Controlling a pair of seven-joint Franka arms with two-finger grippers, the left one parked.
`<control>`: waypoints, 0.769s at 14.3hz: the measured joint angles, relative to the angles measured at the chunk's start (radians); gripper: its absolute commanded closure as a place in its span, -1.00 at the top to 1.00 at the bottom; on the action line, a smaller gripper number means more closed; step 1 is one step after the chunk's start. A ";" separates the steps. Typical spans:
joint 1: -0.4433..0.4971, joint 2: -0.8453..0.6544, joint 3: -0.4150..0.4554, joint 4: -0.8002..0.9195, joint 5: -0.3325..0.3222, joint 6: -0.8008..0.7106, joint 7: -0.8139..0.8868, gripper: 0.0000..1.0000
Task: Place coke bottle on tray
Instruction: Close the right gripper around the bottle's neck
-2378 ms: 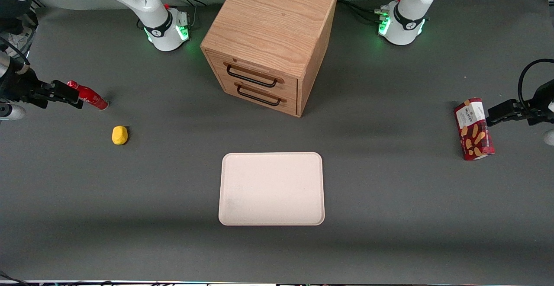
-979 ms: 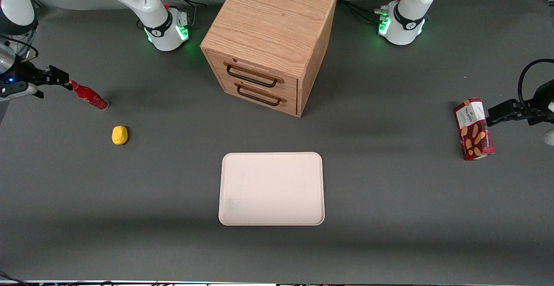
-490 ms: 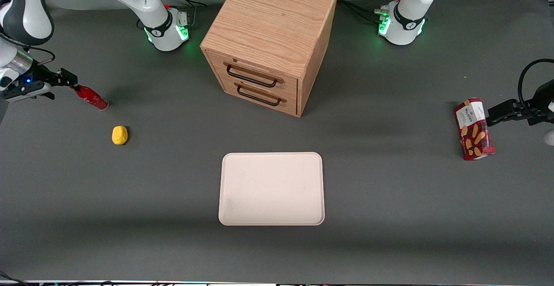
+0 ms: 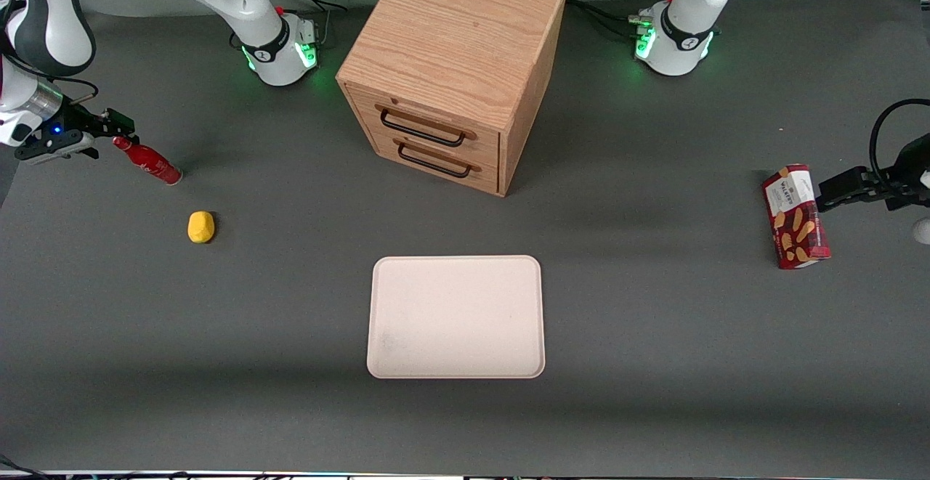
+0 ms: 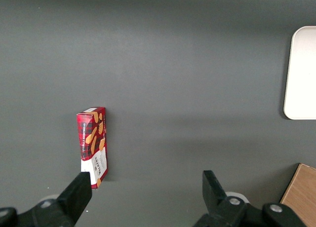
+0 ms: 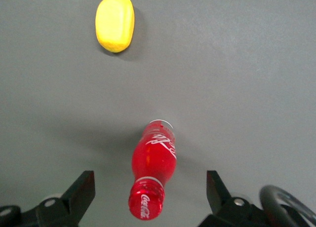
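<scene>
One bottle upright on surface | tool spread above its cap, lining up to grab | tray well apart, waiting

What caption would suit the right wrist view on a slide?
Open gripper above the upright coke bottle, jaws apart on either side of its cap, yellow object lying nearby.

Gripper fingers are spread wide around the coke bottle cap with gaps both sides, and only the yellow lump sits nearby, nearer the camera, not touching.
</scene>
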 measured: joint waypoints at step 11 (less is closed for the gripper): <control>0.000 0.013 -0.034 -0.042 -0.023 0.041 0.000 0.81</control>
